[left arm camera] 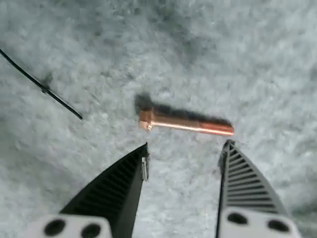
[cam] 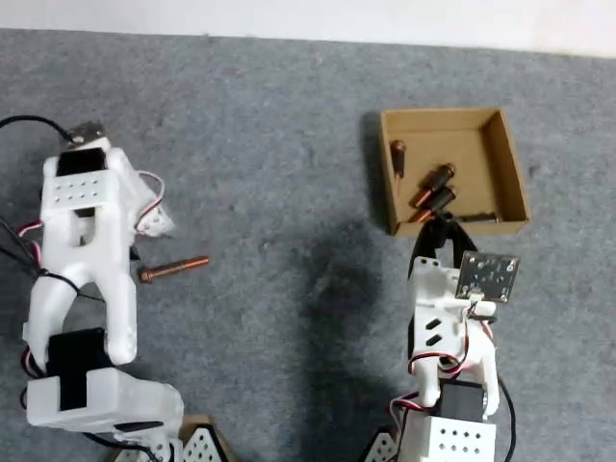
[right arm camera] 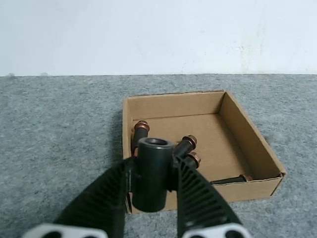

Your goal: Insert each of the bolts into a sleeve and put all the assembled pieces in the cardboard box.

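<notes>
A copper bolt [left arm camera: 185, 124] lies flat on the grey carpet, just beyond the tips of my open left gripper [left arm camera: 184, 151], which stands over it without touching. From above, the same bolt [cam: 173, 268] lies beside the left arm [cam: 87, 241]. My right gripper [right arm camera: 151, 168] is shut on a black sleeve [right arm camera: 150, 173], held upright just short of the cardboard box [right arm camera: 178, 106]. In the high view the right gripper [cam: 435, 236] sits at the near wall of the box [cam: 472, 154]. Several bolt-and-sleeve pieces [cam: 435, 183] lie inside.
A thin black cable [left arm camera: 42, 87] crosses the carpet near the bolt. A pale wall rises behind the carpet's far edge [right arm camera: 158, 34]. Open carpet [cam: 289, 192] stretches between the two arms.
</notes>
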Controlling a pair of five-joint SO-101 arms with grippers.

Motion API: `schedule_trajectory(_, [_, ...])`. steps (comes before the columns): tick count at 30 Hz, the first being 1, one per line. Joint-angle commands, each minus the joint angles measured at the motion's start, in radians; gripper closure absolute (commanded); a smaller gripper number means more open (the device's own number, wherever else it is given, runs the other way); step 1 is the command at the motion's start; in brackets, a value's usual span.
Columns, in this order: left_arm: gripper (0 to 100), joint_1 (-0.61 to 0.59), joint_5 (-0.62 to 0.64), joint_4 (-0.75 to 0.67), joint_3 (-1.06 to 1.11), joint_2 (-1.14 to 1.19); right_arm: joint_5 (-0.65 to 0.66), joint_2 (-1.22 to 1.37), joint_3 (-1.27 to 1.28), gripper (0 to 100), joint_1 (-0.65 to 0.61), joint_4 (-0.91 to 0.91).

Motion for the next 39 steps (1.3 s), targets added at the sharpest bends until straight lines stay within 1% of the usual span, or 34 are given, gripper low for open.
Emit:
schedule_trajectory(1, [78,0.045,0.040,0.011,-0.030,-0.007,0.014,-0.022,0.105,99.2,-0.010,0.002])
schedule_trajectory(5, [77,0.047,0.049,0.003,0.013,-0.007,0.014,-0.022,0.105,99.2,-0.010,0.002])
schedule_trajectory(6, [77,0.047,0.080,-0.005,0.021,-0.007,0.014,-0.022,0.105,99.2,-0.010,0.002])
schedule_trajectory(11, [77,0.042,0.387,-0.008,0.088,-0.007,0.014,-0.022,0.105,99.2,-0.010,0.002])
schedule_trajectory(13, [77,0.050,0.450,-0.009,0.110,-0.005,0.014,-0.022,0.105,99.2,-0.010,0.002])
schedule_trajectory(16, [77,0.064,0.476,-0.072,0.165,-0.005,0.014,-0.022,0.105,99.2,-0.010,0.002])
schedule_trajectory(18, [77,0.064,0.500,-0.160,0.226,-0.005,0.014,-0.022,0.105,99.2,-0.010,0.002])
schedule_trajectory(22, [77,0.064,0.543,-0.381,0.361,-0.005,0.014,-0.022,0.105,99.2,-0.010,0.002])
schedule_trajectory(26, [77,0.064,0.578,-0.526,0.437,-0.005,0.014,-0.022,0.105,99.2,-0.010,0.002])
schedule_trajectory(31, [77,0.059,0.598,-0.643,0.487,-0.005,0.014,-0.022,0.105,99.2,-0.010,0.002])
schedule_trajectory(35, [77,0.008,0.600,-0.697,0.486,-0.005,0.014,-0.022,0.105,99.2,-0.010,0.002])
schedule_trajectory(39, [78,-0.070,0.600,-0.741,0.487,-0.005,0.014,-0.022,0.105,99.2,-0.010,0.002])
